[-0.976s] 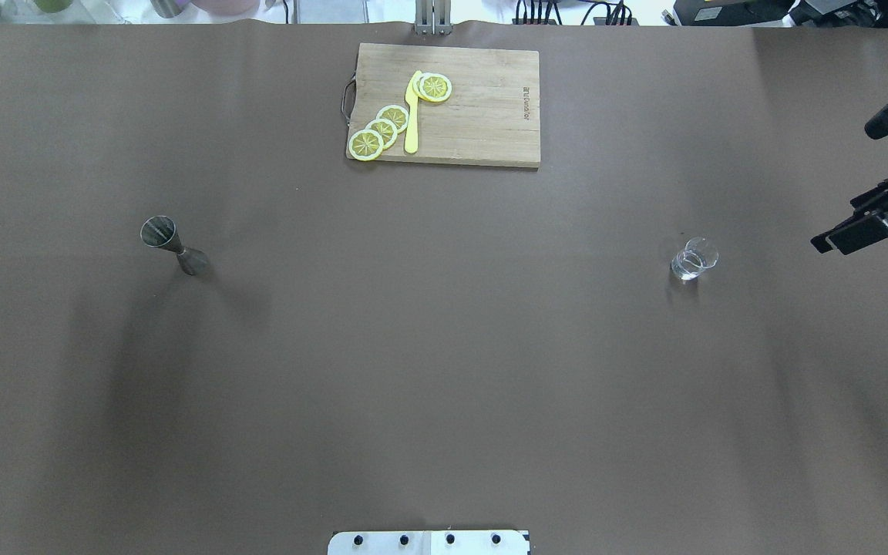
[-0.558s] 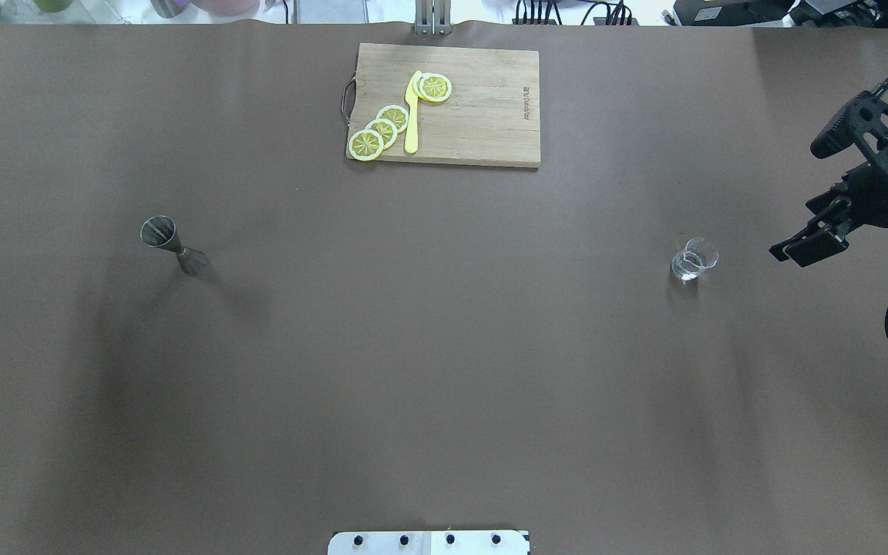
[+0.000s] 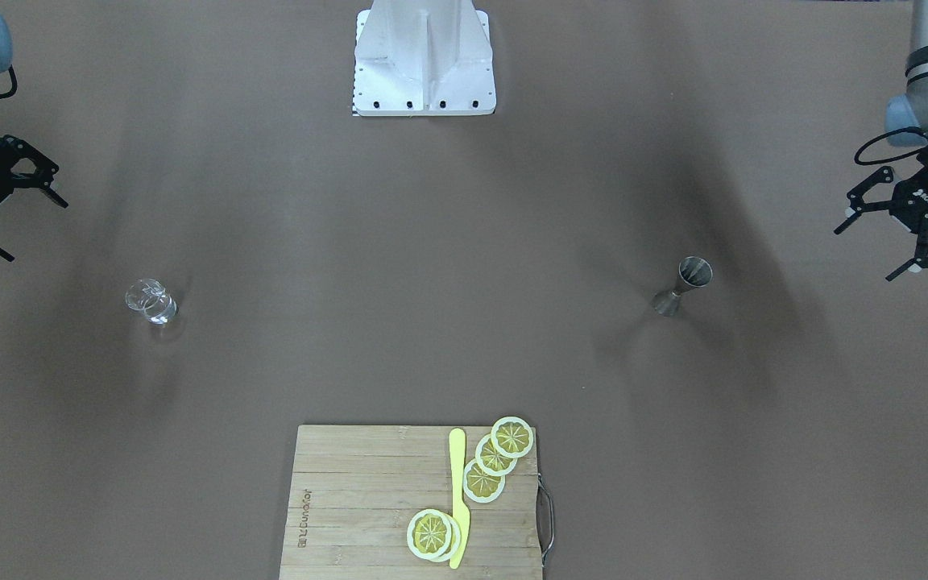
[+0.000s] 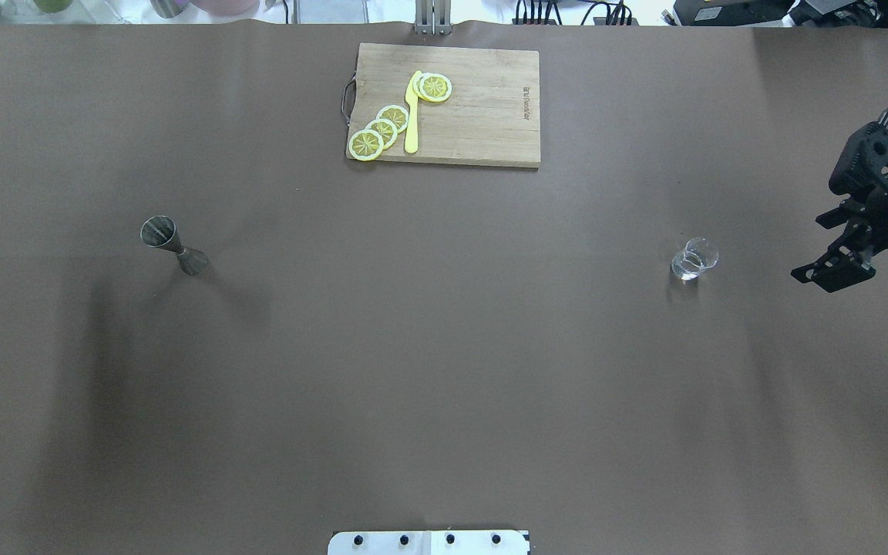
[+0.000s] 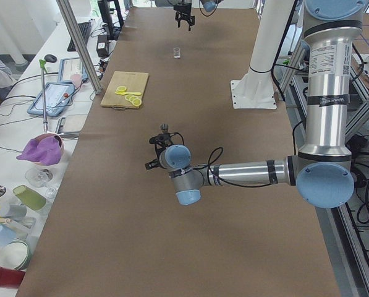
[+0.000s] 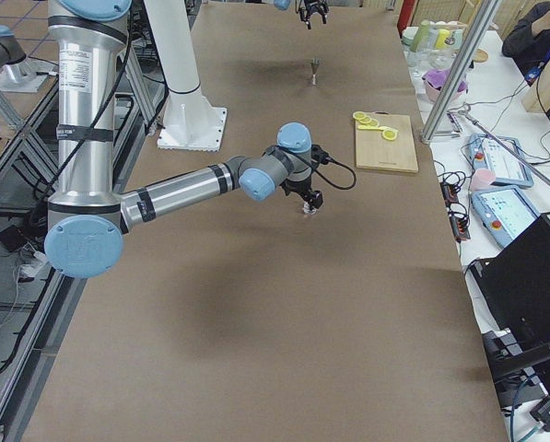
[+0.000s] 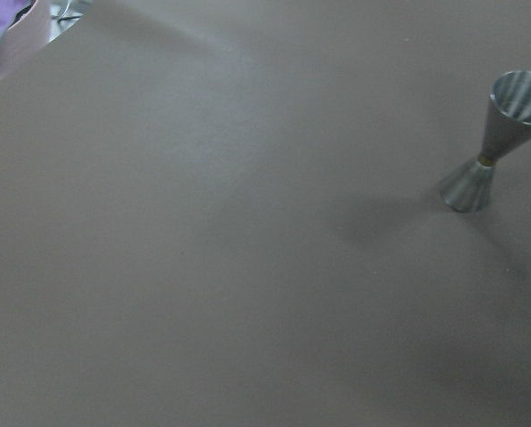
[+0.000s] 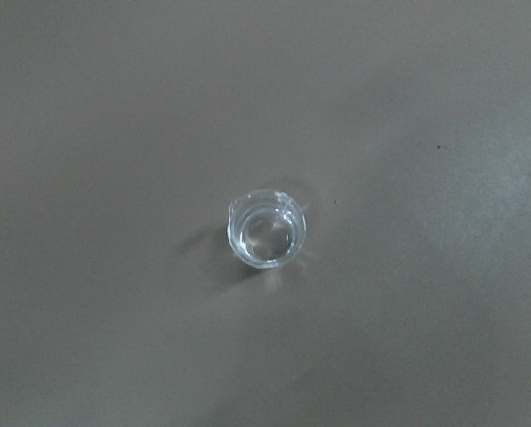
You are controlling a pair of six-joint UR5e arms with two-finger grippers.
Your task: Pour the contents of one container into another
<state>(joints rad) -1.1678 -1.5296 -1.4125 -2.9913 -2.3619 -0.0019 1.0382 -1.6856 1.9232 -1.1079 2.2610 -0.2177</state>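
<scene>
1. Front view: my right gripper (image 3: 37, 231) hangs with its jaws wide and nothing in them, off to one side of the little glass beaker (image 3: 150, 300). My left gripper (image 3: 864, 254) is spread wide too, beside the metal jigger (image 3: 681, 286) but not touching it.
2. Top view: beaker and jigger stand upright, far apart on the brown table (image 4: 444, 347). The cutting board (image 4: 482, 108) with lemon slices (image 4: 382, 129) is out of my way.
3. Left side view: my near arm hangs low, close to the jigger.
4. Right side view: my near arm hangs right by the beaker.
5. Left wrist view: the jigger stands at the right edge, mouth up.
6. Right wrist view: the beaker sits near the middle, below me. I cannot tell if it holds anything.

I think I am at the reaching step. Next I must put my jaws around each cup and squeeze gently, keeping it upright.
</scene>
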